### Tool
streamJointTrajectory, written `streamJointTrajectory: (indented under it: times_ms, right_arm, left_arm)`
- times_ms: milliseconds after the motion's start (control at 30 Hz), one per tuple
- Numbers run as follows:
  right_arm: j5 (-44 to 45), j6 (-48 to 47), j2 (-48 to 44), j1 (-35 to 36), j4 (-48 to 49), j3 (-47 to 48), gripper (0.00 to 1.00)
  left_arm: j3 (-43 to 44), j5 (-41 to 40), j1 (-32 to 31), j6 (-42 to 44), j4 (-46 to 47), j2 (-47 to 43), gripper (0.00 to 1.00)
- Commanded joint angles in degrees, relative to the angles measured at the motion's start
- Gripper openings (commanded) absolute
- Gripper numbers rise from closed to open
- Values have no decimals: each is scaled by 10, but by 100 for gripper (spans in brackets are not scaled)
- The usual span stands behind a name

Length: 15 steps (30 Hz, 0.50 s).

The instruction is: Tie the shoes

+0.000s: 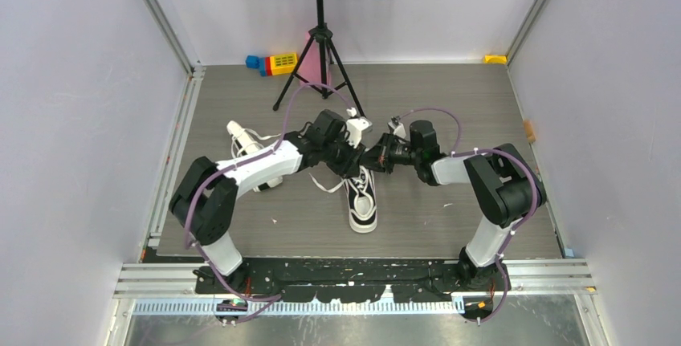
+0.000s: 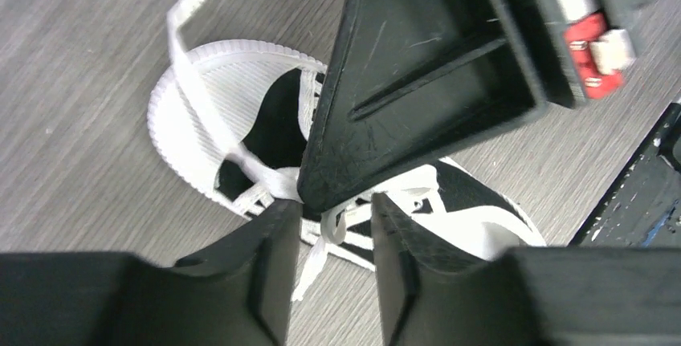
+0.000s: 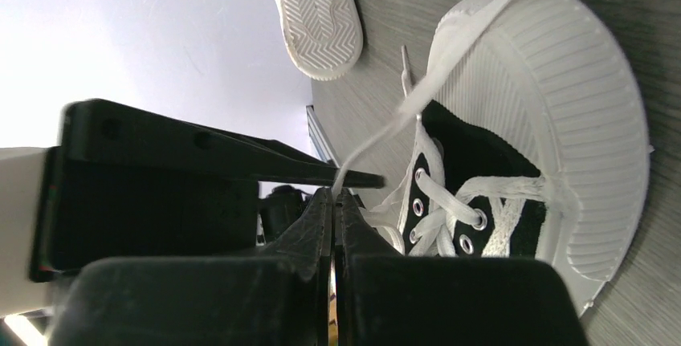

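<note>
Pinching white lace (image 3: 384, 132): right fingers (image 3: 315, 229), right-wrist view only.

Both my arms fold inward and meet tip to tip in front of me.

My left arm (image 1: 257, 168) has its elbow raised near the base, the forearm running forward and to the right, and the wrist angled down. My left gripper (image 2: 331, 221) has its jaws apart, with a clear gap between them. My right arm (image 1: 502, 189) has its elbow high on the outer side and the forearm running left. My right gripper (image 3: 333, 201) has its fingers pressed flat together, pinching a taut white lace (image 3: 417, 101) at the tips. The two grippers stand just beside each other.
</note>
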Motion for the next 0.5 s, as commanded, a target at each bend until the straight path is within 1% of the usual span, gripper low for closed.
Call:
streamJointTrajectory:
  times_ms: [0,67,167,233,267,300,400,467]
  right_arm:
    - [-27,-45,-23,12,-23,20,0]
    - [-23,-79,-34,12,-61,28,0]
    - [-9,-135,-50,14,-134,43,0]
    - [-10,-151,-58,14,-149,45,0]
    - [-10,-158,-62,14,-154,46,0]
    - [-8,-167,-66,14,-162,47,0]
    - [-2,-194,-80,15,-192,49,0]
    - [4,-211,-91,15,-211,47,0]
  left_arm:
    - [-24,-43,-2,-9,35,-91,45]
    - [-43,-64,-2,-15,33,-124,60]
    - [-91,-117,2,-51,72,-181,79]
    - [-127,-135,10,-97,119,-213,97]
    - [-141,-128,19,-119,143,-221,99]
    - [-147,-113,31,-142,154,-224,100]
    - [-127,-44,79,-214,148,-194,100]
    - [-77,-16,100,-265,96,-154,92]
